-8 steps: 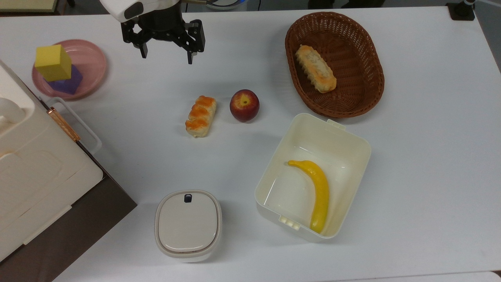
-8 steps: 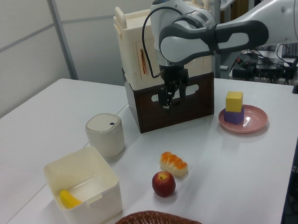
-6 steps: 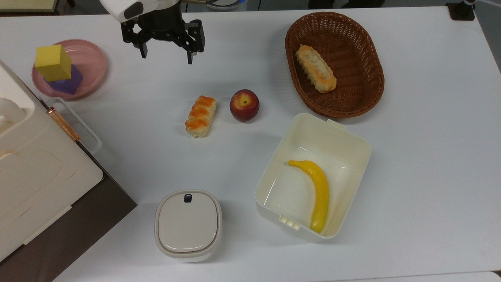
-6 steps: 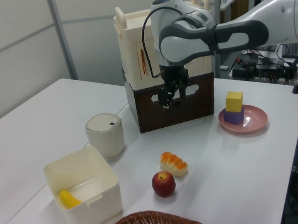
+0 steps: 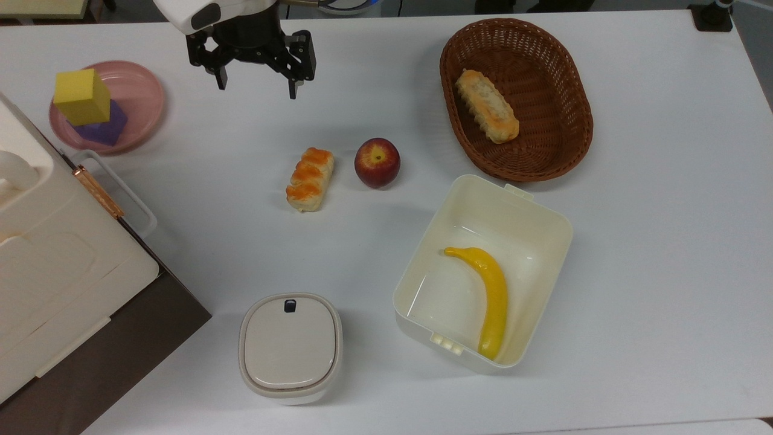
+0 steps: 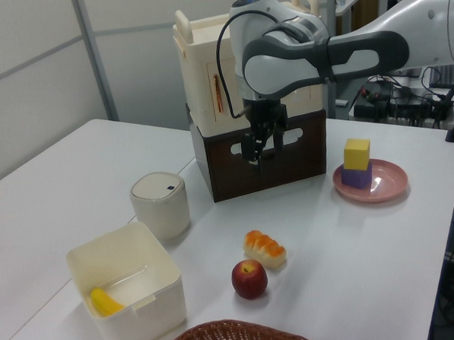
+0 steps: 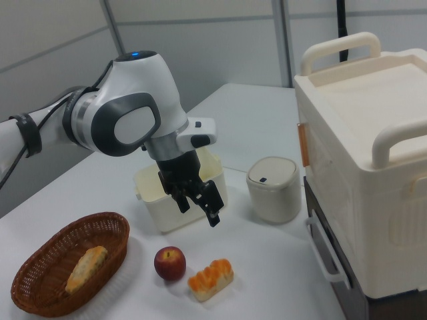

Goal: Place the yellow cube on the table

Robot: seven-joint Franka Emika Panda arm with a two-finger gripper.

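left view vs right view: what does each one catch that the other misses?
Left view alone: the yellow cube stacked on the purple cube on the pink plate.
Right view alone: the bread inside the basket.
Both: the open gripper above the table, apple, loose pastry, lidded canister.

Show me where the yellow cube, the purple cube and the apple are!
yellow cube (image 5: 81,95), top view, middle of its top face.
purple cube (image 6: 356,178), left view, its front face below the yellow cube.
apple (image 5: 377,162), top view, middle of the red fruit near its stem dimple.
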